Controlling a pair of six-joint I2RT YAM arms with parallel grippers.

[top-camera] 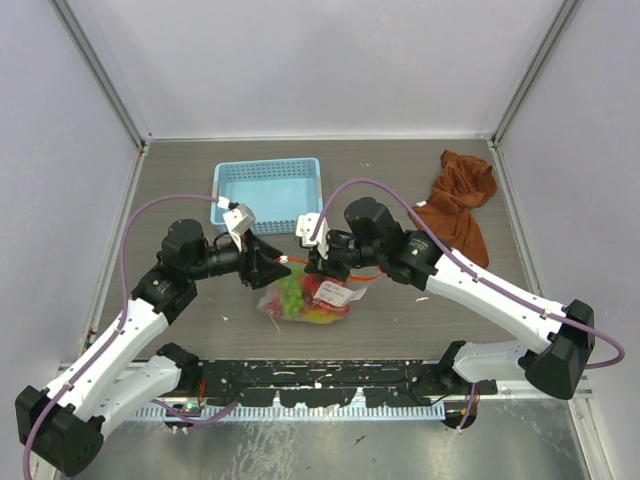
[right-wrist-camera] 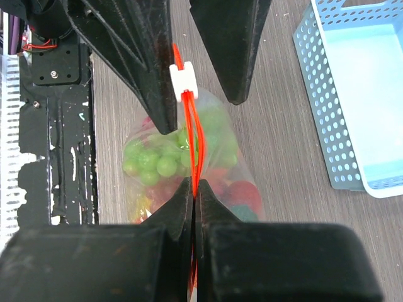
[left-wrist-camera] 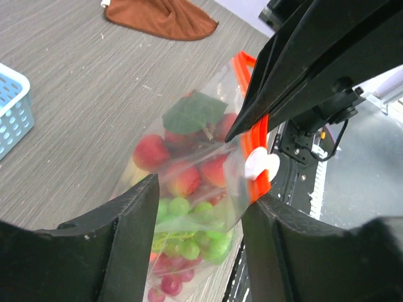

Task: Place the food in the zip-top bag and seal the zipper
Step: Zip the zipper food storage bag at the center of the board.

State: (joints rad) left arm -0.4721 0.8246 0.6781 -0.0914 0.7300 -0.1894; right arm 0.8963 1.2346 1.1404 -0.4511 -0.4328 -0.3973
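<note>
Red-orange zipper [right-wrist-camera: 192, 135] pinched flat in right pincer [right-wrist-camera: 194, 189], on the near side of light-blue basket [top-camera: 268, 185]; left pincer [left-wrist-camera: 201, 189] wide, astride white slider [right-wrist-camera: 184, 78]. Clear zip-top bag [top-camera: 305, 298] of toy fruit [left-wrist-camera: 182, 176] hanging below. Likely risks: slider missed on closing, strip tugged free, mouth left unsealed.

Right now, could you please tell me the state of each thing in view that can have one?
left gripper: open, astride the white slider.
right gripper: shut on the zipper.
zipper: pinched; whether fully sealed, cannot tell.
zip-top bag: filled, held at its mouth.
food: inside the bag.
basket: empty.
cloth: crumpled on the table.
</note>
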